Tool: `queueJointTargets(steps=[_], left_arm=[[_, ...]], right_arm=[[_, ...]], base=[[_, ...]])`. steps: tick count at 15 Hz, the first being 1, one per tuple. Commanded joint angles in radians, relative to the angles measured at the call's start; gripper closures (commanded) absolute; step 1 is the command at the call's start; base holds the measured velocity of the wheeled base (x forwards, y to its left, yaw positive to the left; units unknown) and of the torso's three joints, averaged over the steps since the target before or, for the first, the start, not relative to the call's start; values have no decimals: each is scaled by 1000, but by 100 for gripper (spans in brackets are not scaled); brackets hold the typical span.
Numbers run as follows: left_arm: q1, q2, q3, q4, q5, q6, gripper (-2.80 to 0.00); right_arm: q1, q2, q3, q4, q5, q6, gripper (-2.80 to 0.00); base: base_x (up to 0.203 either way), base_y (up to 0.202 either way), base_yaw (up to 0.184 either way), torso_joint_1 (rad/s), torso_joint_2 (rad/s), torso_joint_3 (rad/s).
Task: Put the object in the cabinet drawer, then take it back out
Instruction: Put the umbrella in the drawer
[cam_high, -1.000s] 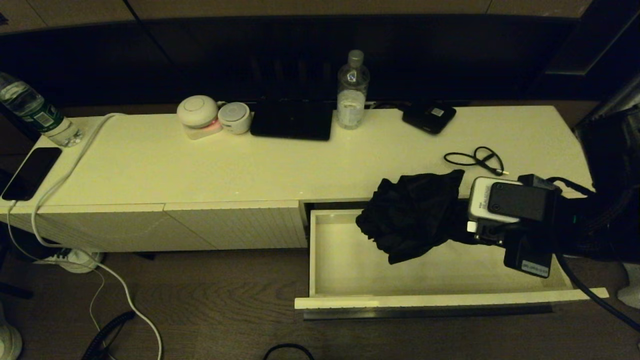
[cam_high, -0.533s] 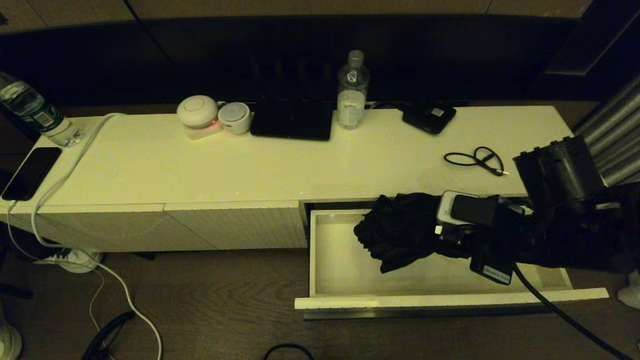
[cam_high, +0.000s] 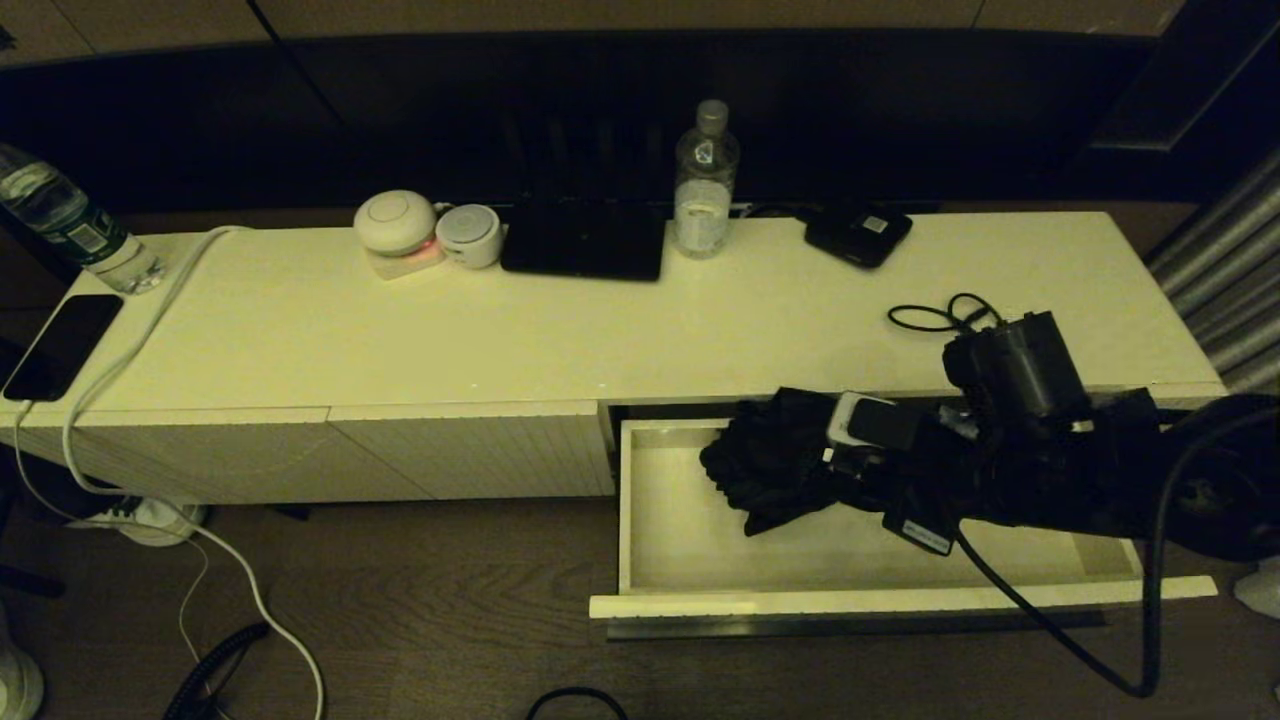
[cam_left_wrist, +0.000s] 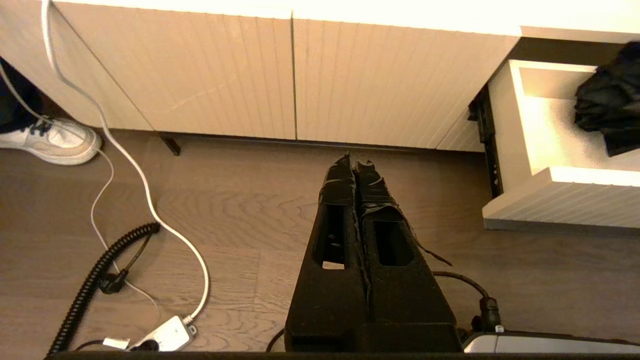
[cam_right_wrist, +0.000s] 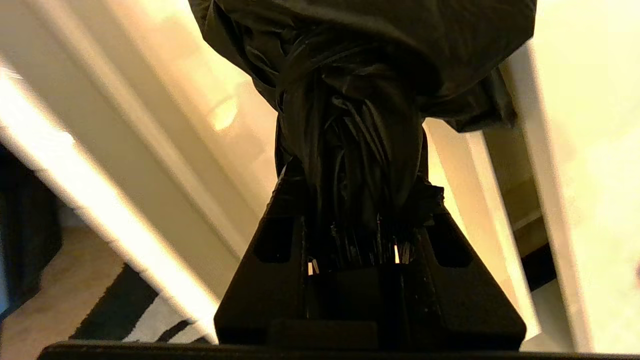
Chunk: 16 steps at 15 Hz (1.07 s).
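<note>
Our right gripper (cam_right_wrist: 350, 220) clamps the black umbrella (cam_high: 770, 460) over the open drawer (cam_high: 850, 600); a cable loop (cam_high: 945, 318) lies on the worktop (cam_high: 600, 330) behind. Left gripper (cam_left_wrist: 356, 167) is held closed well above the floor.

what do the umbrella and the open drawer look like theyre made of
Umbrella: thin black woven fabric, probably nylon or polyester, with a slight sheen; it bunches in crinkled folds where the right gripper clamps it. Drawer: smooth white painted or laminated board, likely wood composite, with a matte ribbed front in the left wrist view.
</note>
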Motion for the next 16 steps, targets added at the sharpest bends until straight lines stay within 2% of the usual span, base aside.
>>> queueJointTargets(steps=[1,3,6,9,12,16], left_arm=[[0,-2,0,0,1,-1,0],[0,-2,0,0,1,-1,0],[0,-2,0,0,1,-1,0],[0,-2,0,0,1,-1,0],[0,-2,0,0,1,-1,0],[0,-2,0,0,1,-1,0]], right_arm=[[-44,60,34,-40,-1,-5,0],[-79,70,87,-58,-2,-9,0],[-129,95,99,-100,-1,-13,0],[-159,152,108,-207,7,-33,0],[-197,197,147,-338,13,-139,0],[-210,236,147,-422,14,-199,0]], base=[[0,0,0,0,0,0],[0,0,0,0,0,0],[0,0,0,0,0,0],[0,0,0,0,0,0],[0,0,0,0,0,0],[0,0,0,0,0,0]])
